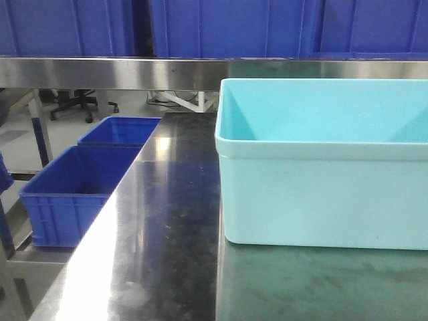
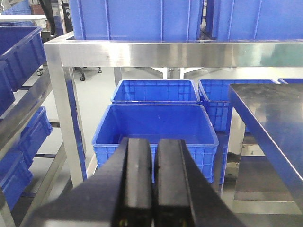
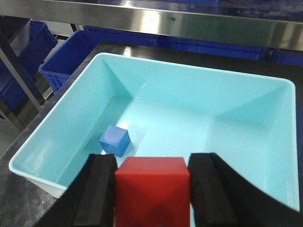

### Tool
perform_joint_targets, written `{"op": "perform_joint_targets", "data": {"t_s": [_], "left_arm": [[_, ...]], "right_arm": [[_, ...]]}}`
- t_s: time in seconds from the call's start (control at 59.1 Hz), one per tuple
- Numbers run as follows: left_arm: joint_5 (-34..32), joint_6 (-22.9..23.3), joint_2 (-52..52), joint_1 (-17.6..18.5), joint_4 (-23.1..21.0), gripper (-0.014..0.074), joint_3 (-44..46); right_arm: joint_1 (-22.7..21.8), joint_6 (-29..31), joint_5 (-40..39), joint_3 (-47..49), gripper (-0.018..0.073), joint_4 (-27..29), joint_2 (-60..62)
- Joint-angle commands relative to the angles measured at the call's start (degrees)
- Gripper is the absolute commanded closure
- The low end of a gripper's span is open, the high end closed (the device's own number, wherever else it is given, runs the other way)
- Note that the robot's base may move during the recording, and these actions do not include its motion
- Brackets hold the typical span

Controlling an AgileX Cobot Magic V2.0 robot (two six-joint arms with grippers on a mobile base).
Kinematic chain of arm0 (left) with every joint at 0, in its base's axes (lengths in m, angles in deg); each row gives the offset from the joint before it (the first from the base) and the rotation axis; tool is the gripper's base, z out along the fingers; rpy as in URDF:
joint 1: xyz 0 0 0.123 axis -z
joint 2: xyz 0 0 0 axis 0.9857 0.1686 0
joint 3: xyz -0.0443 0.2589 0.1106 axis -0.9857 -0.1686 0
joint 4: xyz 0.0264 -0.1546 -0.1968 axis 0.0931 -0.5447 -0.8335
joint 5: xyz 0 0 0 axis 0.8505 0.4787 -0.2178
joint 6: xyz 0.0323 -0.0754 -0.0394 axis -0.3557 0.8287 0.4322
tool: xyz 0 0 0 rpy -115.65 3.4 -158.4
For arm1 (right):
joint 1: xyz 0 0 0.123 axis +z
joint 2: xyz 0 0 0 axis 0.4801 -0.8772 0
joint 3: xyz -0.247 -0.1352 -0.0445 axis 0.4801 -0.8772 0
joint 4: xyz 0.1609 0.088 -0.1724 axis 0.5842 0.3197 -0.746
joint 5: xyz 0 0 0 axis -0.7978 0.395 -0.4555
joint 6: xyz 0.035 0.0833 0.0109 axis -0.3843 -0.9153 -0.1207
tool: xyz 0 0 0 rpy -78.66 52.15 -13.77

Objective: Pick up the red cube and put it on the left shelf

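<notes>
**Task object.** The red cube (image 3: 152, 194) sits between the fingers (image 3: 102, 189) of the right gripper (image 3: 152, 165), which is clamped on its left and right faces. It hangs over the near part of the teal bin (image 3: 61, 142). A blue cube (image 3: 115, 140) lies on the bin floor, to the far left of the red one.

**Handling.** The red cube appears rigid and light, with flat, smooth faces and sharp edges. Opposite parallel faces are the correct hold, and the pads are already centred on them. Smooth faces may slip under a weak grip. It is unlikely to break.

**Left gripper.** The left gripper (image 2: 155, 142) is slightly open, holding nothing.

**Surface.** The bin rests on a glossy steel table (image 1: 160, 234) that shows strong reflections.

**Room.** The left shelf (image 2: 66, 118) stands beyond the table's left edge. Blue crates (image 2: 156, 127) sit low within it, and more ride on the rail (image 2: 189, 53) above. That rail crosses above the far side of the table, so carrying the cube left will likely call for a path under it and past the post.
</notes>
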Motion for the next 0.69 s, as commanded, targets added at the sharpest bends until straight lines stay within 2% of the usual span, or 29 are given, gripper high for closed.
{"op": "perform_joint_targets", "data": {"t_s": [0.0,0.677], "left_arm": [[-5.03,0.05,-0.92,0.37,-0.17,0.0495,-1.32],[-5.03,0.05,-0.92,0.37,-0.17,0.0495,-1.32]], "right_arm": [[-0.02,0.52,-4.52,1.43,0.0505,0.56,0.07],[-0.02,0.52,-3.75,1.43,0.0505,0.56,0.07]]}}
